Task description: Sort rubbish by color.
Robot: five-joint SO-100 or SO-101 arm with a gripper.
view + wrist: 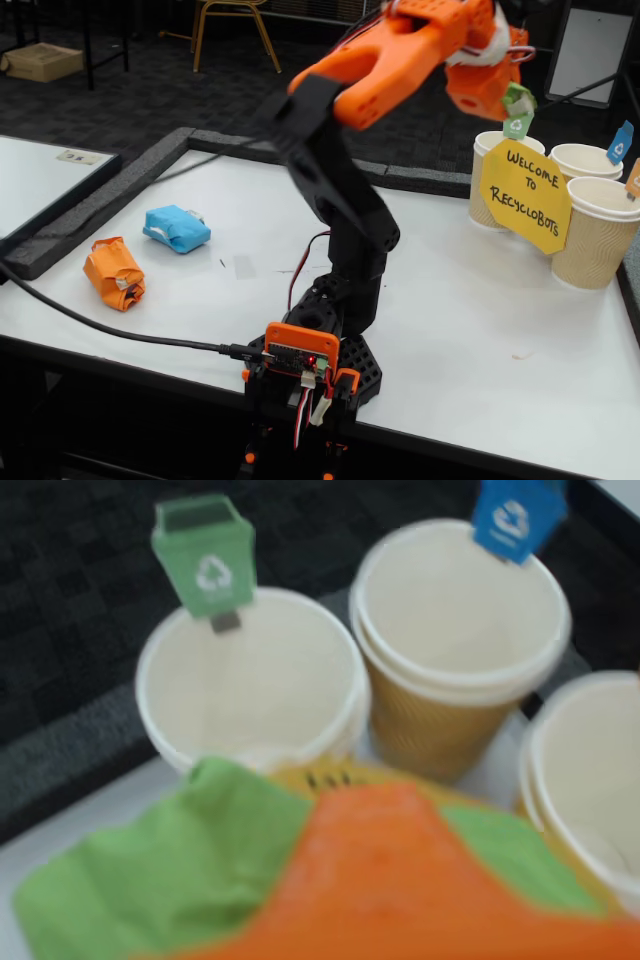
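In the wrist view my gripper [385, 830] is shut on the green wad [170, 870]. An orange finger [400, 890] lies across the wad, and green shows on both sides of it. Just beyond stands the cup with the green bin tag [250, 685]. In the fixed view the gripper [503, 88] hangs high at the upper right, with a bit of the green wad [520, 98] showing over the green-tagged cup [487, 150]. The orange wad [115, 272] and the light blue wad [176, 227] lie on the white table at the left, far from the gripper.
A cup with a blue tag [455, 610] stands right of the green-tagged one, and a third cup [590, 770] sits at the right edge. A yellow sign [525, 195] leans in front of the cups. The arm's base [320, 350] sits at the table's front edge.
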